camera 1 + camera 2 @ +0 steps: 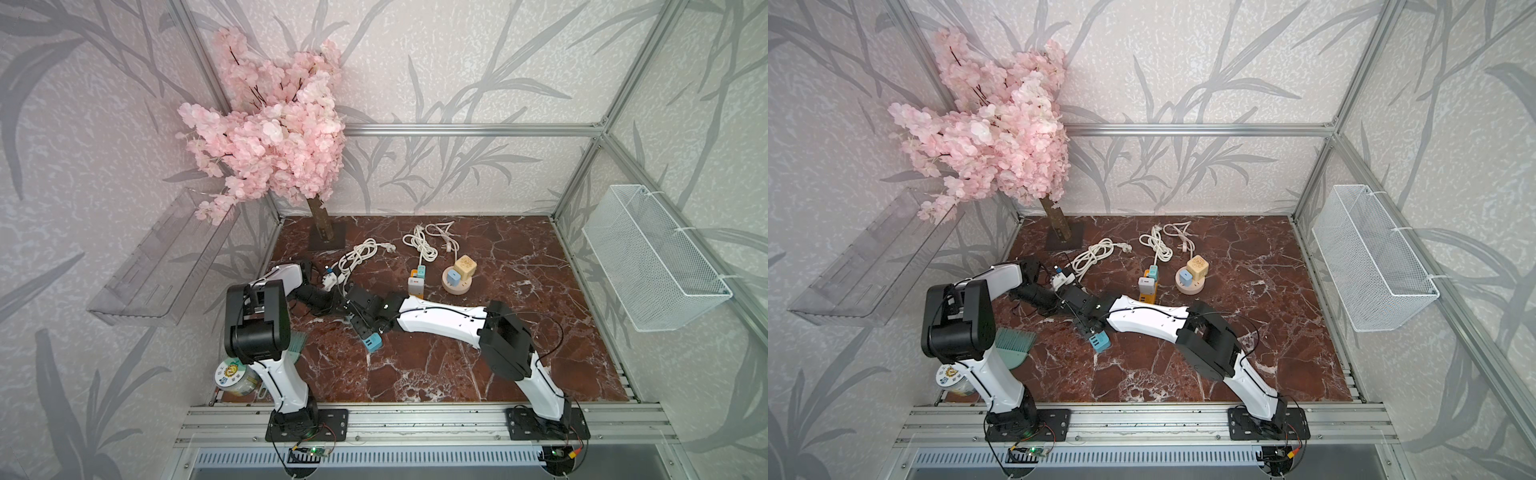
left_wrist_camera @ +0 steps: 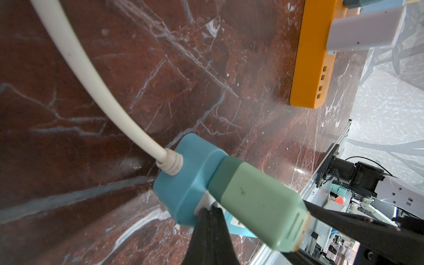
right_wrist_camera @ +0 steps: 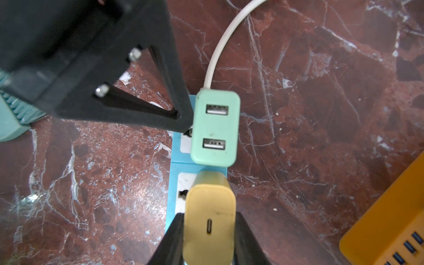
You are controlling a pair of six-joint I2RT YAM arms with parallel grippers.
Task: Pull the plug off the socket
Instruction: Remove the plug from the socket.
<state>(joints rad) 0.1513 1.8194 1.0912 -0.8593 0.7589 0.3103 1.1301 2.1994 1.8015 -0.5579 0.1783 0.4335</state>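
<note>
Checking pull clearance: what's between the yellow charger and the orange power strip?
Nothing, only bare marble tabletop. The right wrist view shows it between the yellow charger, clamped in the right gripper, and the orange power strip.

In both top views the right arm (image 1: 440, 318) covers most of the blue strip (image 1: 371, 344). In the right wrist view the yellow charger (image 3: 210, 220) and the orange strip (image 3: 390, 234) run off the edge. We can't read the jar (image 1: 232, 376) lid, it's too tiny.

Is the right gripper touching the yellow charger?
Touching. The right wrist view shows the right gripper with its fingers against both sides of the yellow charger.
</note>
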